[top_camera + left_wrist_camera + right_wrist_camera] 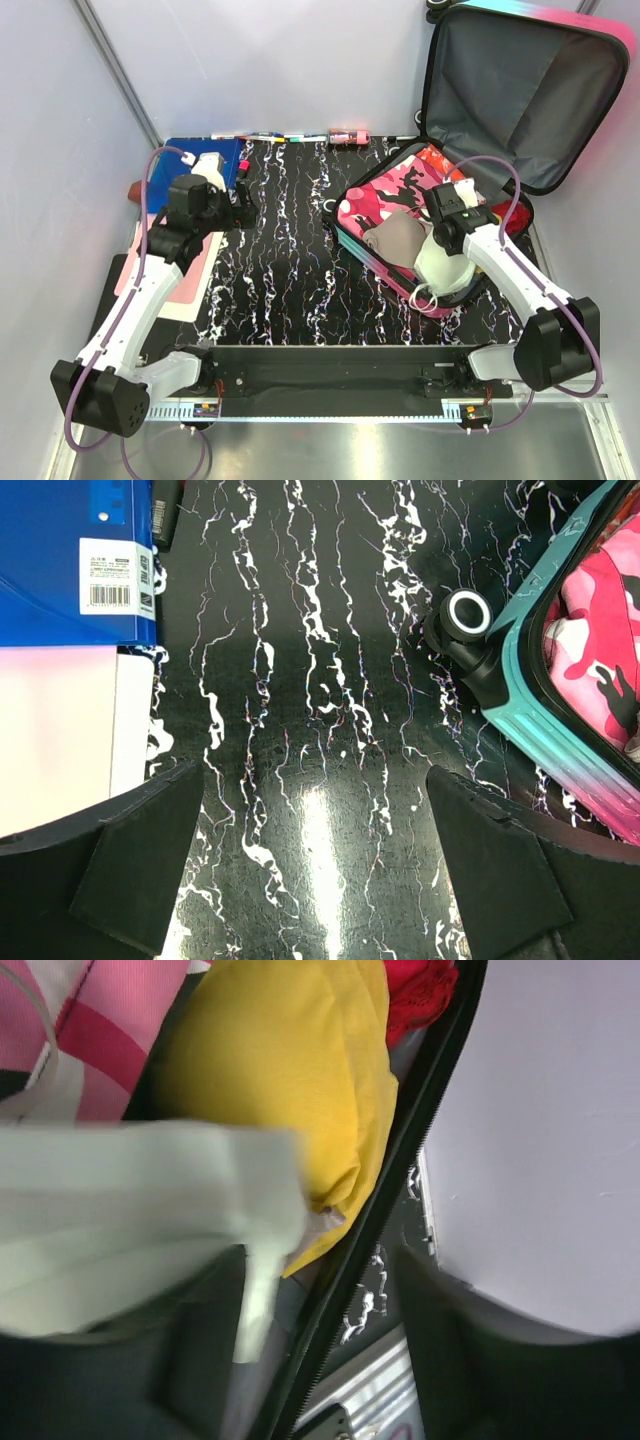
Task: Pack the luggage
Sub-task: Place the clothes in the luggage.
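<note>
The luggage [372,262] lies open at the right, its grey-lined lid [530,90] propped up behind. Pink camouflage cloth [385,190], a beige piece [395,240] and a pale green cloth [445,265] fill the base. My right gripper [447,213] hangs over the base's near corner. In the right wrist view the right gripper [320,1350] is open; the blurred pale green cloth [130,1220] drapes over one finger [190,1360], beside yellow cloth [290,1070] and the zip edge [400,1190]. My left gripper [315,860] is open over bare table, left of a luggage wheel [466,612].
A blue folder [190,150] and pink paper [195,270] lie at the left under the left arm. Markers [270,138] and a small pink item [348,135] line the back edge. Grey walls close in on both sides.
</note>
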You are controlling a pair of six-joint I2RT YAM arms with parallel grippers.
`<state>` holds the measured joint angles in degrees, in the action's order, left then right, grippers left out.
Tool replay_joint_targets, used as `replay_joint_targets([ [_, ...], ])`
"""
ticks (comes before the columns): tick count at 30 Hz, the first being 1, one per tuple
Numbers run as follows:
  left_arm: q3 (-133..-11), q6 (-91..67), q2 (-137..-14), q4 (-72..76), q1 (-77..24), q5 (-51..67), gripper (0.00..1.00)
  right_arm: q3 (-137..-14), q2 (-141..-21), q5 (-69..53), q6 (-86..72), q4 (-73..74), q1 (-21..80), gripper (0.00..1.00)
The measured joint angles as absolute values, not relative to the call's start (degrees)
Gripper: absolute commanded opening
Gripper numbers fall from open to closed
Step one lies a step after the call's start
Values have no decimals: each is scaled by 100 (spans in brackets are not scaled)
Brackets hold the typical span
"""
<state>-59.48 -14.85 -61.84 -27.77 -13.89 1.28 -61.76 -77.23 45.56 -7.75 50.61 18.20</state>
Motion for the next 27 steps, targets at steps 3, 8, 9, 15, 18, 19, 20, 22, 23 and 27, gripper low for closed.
replay_joint_targets([
  [3, -5948, -1485, -6224, -2777, -1389, 128, 99, -6178, -7627, 4571, -803, 5087, 1815, 82],
  [8, -5948, -1485, -6250, -2777, -1393, 128, 99, -6241, -7216, 4215, -838, 5094, 1813, 79],
  [9, -5948, -1485, -6250, -2777, -1393, 128, 99, -6265, -7096, 4062, -836, 5094, 1813, 79],
  [15, -5948, -1485, -6278, -2775, -1393, 128, 99, -6372, -6410, 2495, -930, 5087, 1806, 72],
  [18, -5948, -1487, -6289, -2777, -1393, 130, 99, -6366, -6364, 1815, -1031, 5052, 1804, 68],
  [19, -5948, -1485, -6289, -2777, -1393, 130, 99, -6346, -6386, 1627, -1059, 5015, 1804, 67],
  [20, -5948, -1485, -6289, -2775, -1393, 130, 99, -6298, -6423, 1459, -1096, 4939, 1804, 66],
  [22, -5948, -1485, -6289, -2777, -1393, 130, 99, -6206, -6519, 1258, -1133, 4810, 1804, 66],
  [23, -5948, -1485, -6289, -2775, -1393, 130, 99, -6136, -6611, 1177, -1146, 4711, 1804, 65],
  [27, -5948, -1485, -6289, -2775, -1393, 130, 99, -5966, -7035, 1085, -1201, 4458, 1804, 59],
])
